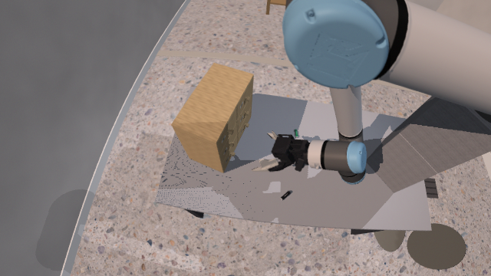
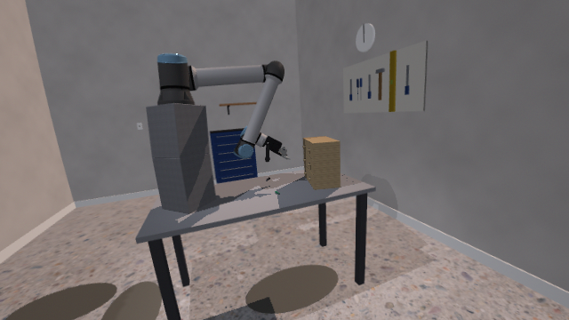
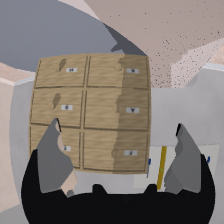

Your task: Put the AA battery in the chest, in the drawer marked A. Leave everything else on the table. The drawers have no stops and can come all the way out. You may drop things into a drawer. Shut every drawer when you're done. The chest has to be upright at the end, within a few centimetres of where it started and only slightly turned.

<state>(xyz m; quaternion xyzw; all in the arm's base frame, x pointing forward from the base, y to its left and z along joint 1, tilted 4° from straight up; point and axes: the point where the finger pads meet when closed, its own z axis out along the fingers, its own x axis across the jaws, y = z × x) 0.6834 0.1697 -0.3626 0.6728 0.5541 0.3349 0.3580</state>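
The wooden chest (image 1: 215, 100) (image 2: 326, 164) (image 3: 102, 107) stands upright at the table's far end. Its drawers show in the wrist view in two columns of three and look shut; their label letters are too small to read. My gripper (image 1: 262, 151) (image 2: 286, 154) (image 3: 119, 122) is open and empty, above the table, with its fingers pointing at the drawer fronts, apart from them. A small green item (image 1: 296, 133) (image 2: 277, 192) and a small black item (image 1: 286, 195) (image 2: 268, 179) lie on the table. I cannot tell surely which is the AA battery.
The grey pedestal (image 1: 441, 146) (image 2: 178, 156) of the arm stands at the opposite end of the table (image 1: 334, 215) (image 2: 249, 211). A wall tool panel (image 2: 411, 100) (image 3: 195, 170) is behind the chest. The forearm hangs over the table.
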